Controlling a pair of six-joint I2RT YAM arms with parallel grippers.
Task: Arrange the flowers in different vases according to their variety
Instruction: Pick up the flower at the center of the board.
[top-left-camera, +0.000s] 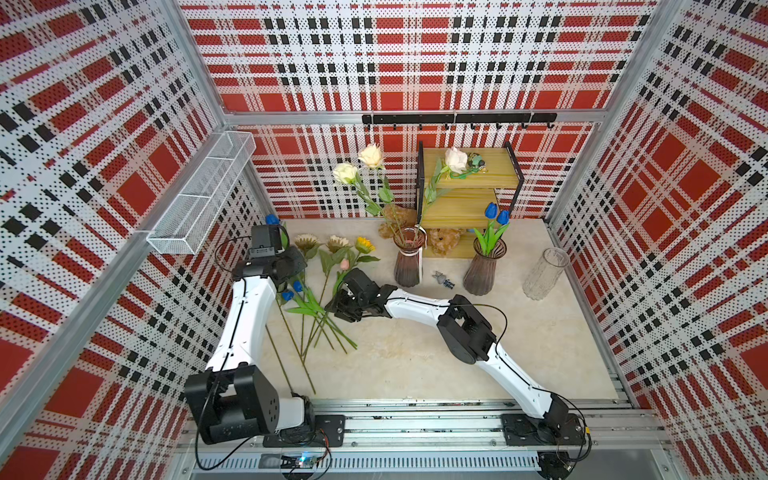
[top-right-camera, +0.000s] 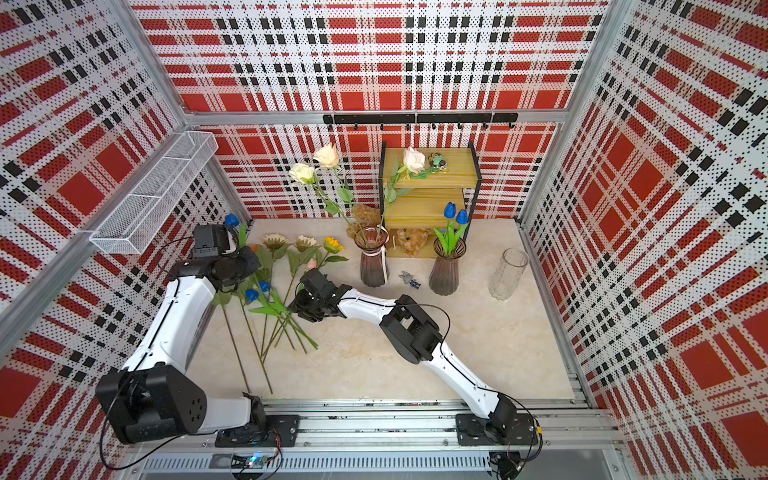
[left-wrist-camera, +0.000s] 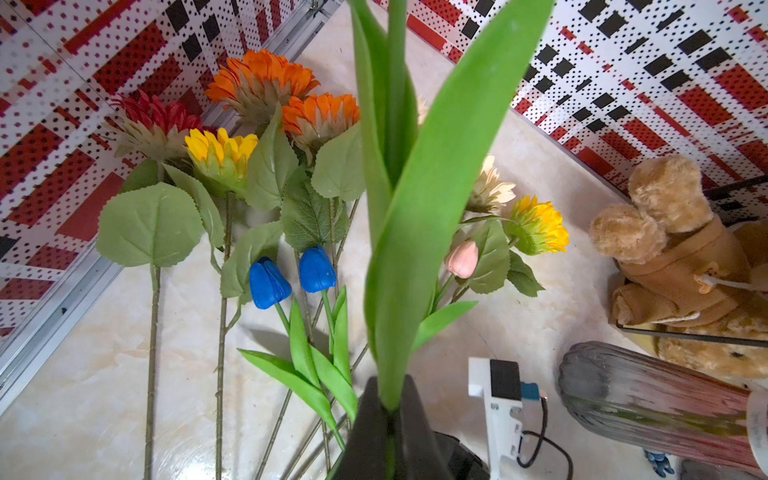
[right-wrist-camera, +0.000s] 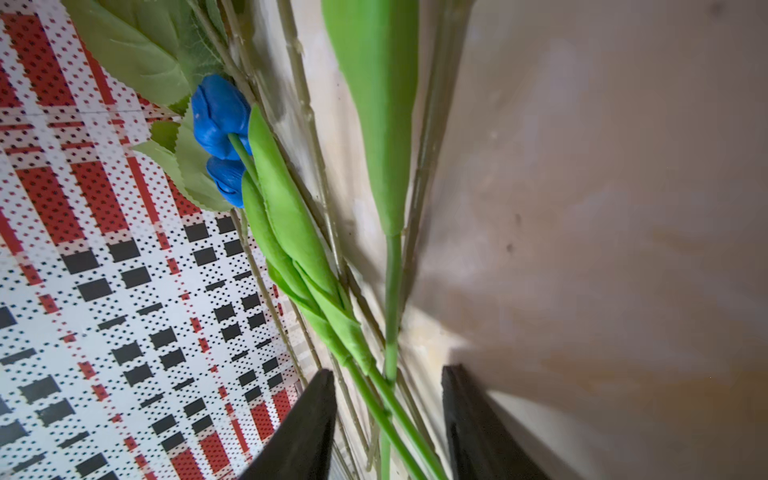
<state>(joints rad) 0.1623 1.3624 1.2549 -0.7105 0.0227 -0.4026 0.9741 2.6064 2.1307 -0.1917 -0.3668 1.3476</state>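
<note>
My left gripper (left-wrist-camera: 390, 409) is shut on the green stem of a blue tulip (top-left-camera: 272, 219), held up near the left wall; its long leaves fill the left wrist view. My right gripper (right-wrist-camera: 388, 370) stands open low over the table, its jaws on either side of the stems of two blue tulips (right-wrist-camera: 220, 124) without touching them. Sunflowers (top-left-camera: 337, 242) and a pink tulip (top-left-camera: 344, 264) lie beside them. One purple vase (top-left-camera: 409, 262) holds three cream roses (top-left-camera: 370, 156). Another purple vase (top-left-camera: 484, 266) holds two blue tulips (top-left-camera: 496, 214). The clear vase (top-left-camera: 544, 274) is empty.
A wooden shelf (top-left-camera: 469, 187) stands against the back wall with brown plush toys (top-left-camera: 444, 241) at its foot. A small figurine (top-left-camera: 442, 280) lies between the purple vases. A white wire basket (top-left-camera: 199, 195) hangs on the left wall.
</note>
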